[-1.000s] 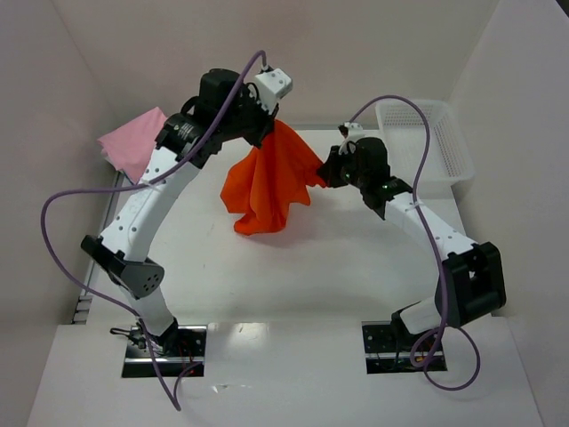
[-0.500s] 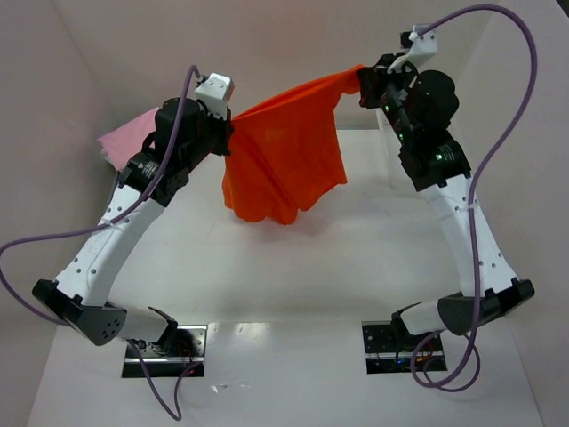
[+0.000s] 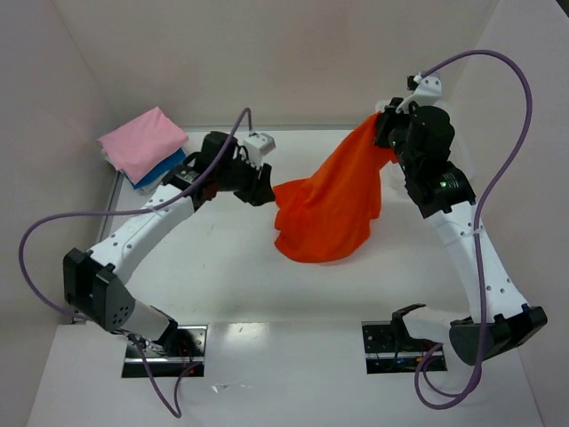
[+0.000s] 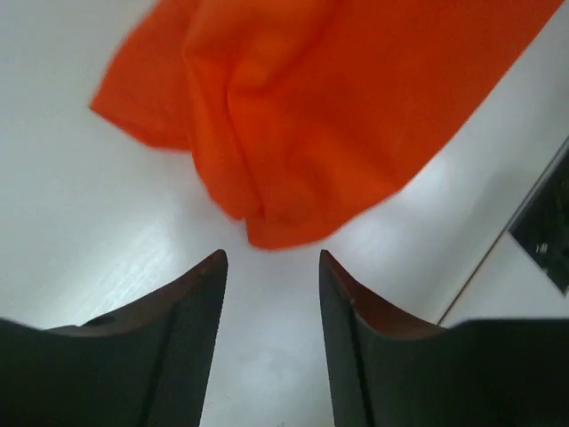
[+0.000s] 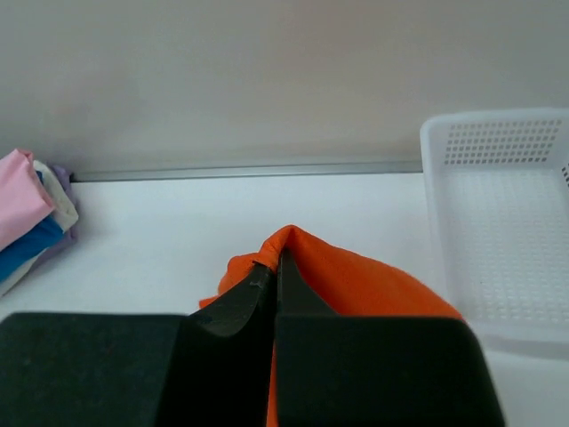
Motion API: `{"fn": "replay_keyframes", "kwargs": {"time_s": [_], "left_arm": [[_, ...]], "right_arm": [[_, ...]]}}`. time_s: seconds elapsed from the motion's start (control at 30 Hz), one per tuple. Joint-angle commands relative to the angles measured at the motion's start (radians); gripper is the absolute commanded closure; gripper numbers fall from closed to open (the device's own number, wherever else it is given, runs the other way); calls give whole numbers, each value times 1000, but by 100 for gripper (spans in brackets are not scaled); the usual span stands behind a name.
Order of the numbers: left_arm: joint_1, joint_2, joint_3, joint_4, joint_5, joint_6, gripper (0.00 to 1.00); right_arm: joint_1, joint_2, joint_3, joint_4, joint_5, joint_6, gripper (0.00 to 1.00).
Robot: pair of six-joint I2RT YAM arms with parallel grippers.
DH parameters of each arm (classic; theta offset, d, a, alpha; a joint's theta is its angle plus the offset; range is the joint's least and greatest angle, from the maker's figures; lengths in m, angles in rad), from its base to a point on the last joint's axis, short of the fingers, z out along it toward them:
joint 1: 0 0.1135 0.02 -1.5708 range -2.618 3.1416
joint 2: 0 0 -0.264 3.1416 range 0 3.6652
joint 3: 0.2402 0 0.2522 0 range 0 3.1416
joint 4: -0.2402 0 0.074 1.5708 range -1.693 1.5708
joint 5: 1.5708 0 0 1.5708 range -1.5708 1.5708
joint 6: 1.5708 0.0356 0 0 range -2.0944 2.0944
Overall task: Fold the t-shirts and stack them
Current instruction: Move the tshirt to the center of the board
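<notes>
Now the left fingers are standing partly open and holding nothing. They have just let go of the orange t-shirt, which a moment ago was being stretched in the air between both arms. The right fingers are closed tight and pinching one edge of the cloth. The shirt is therefore hanging from them just beside the white mesh basket, on the side toward the left arm, with its lower half pooling in loose folds on the bench. Judging by this, the spread is being lost, and the garment is probably needing to be laid flat before any folding. The pink t-shirt is lying folded on the blue t-shirt, well apart from the basket, across the bench at the far corner on the left arm's side. The basket is holding nothing in the part showing in the right wrist view.
</notes>
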Motion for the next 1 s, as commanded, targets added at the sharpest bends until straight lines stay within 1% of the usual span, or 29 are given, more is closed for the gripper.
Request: {"fn": "replay_keyframes", "kwargs": {"time_s": [0.0,0.03,0.07,0.17,0.3,0.37,0.4,0.5,0.57,0.7,0.77,0.87,0.97], "left_arm": [[-33,61,-33,-22,68,29,34],[-33,96,-33,-22,22,29,20],[-33,137,-23,-10,-2,20,12],[-33,235,0,39,-12,-14,6],[-33,372,72,107,-24,-67,6],[-33,451,126,143,-47,-99,6],[-33,499,161,168,-79,-126,6],[-33,597,233,202,-98,-170,7],[-22,645,278,213,-125,-198,10],[7,682,289,280,-125,-268,12],[28,720,289,291,-173,-299,13],[28,765,310,314,-173,-317,14],[28,794,332,314,-182,-327,16]], "right_arm": [[-3,-82,-65,-16,30,42,100],[-3,-116,-85,-33,30,53,100],[-3,-148,-127,-54,39,67,99],[-3,-200,-234,-97,24,93,98],[-3,-249,-314,-125,-1,148,96],[-3,-269,-360,-125,-10,162,96],[-3,-303,-395,-134,16,174,96],[-3,-328,-418,-179,40,185,95],[-3,-328,-419,-192,53,194,93],[-12,-339,-419,-193,62,205,93],[-12,-339,-419,-193,62,205,91],[-12,-316,-419,-193,62,205,91],[-12,-306,-419,-183,62,196,88]]}}
